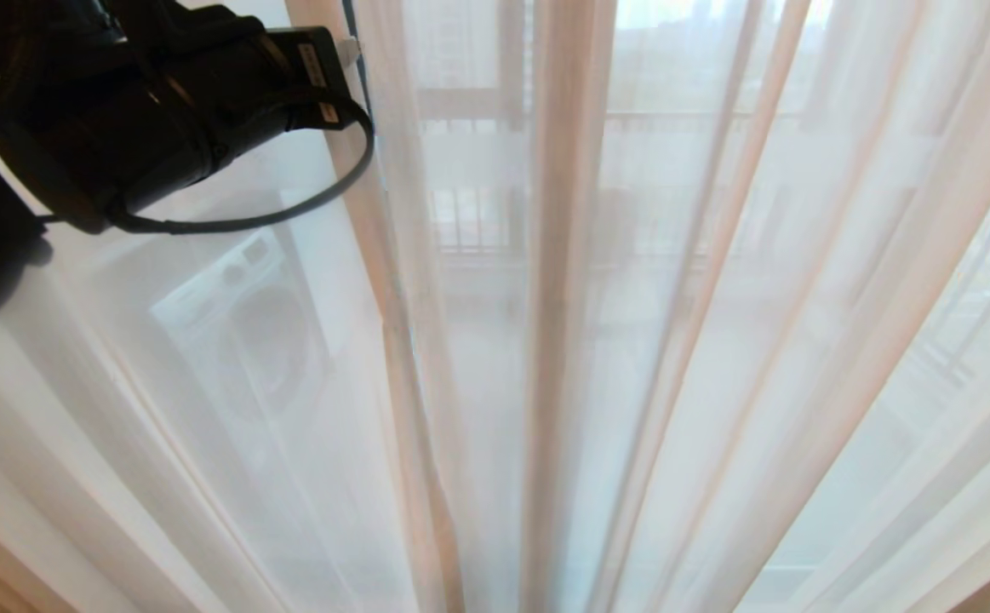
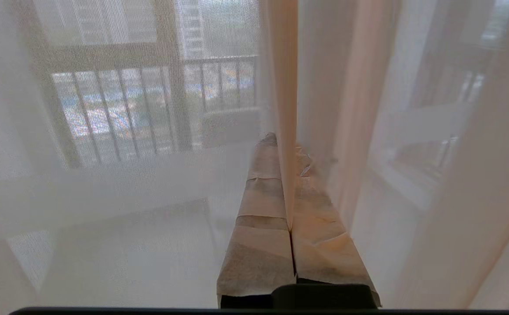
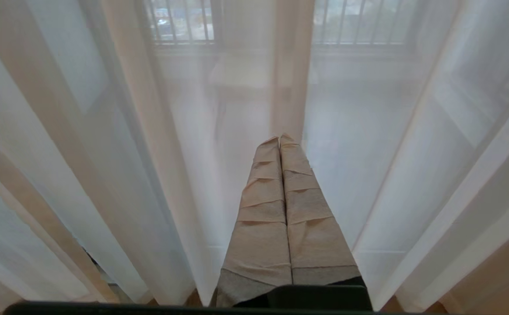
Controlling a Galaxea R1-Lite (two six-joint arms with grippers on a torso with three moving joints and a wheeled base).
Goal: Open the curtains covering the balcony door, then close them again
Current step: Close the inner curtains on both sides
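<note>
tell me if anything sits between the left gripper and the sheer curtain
Nothing visible does. The left gripper already has a fold of the sheer curtain pinched between its shut fingers, at the upper left of the head view. The right gripper is shut and holds nothing, its fingers pointing at the sheers.

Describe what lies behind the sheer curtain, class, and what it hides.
Through the sheer curtain show dimly a washing machine, a barred railing and buildings. Folds blur the detail; the door frames are barely traceable.
</note>
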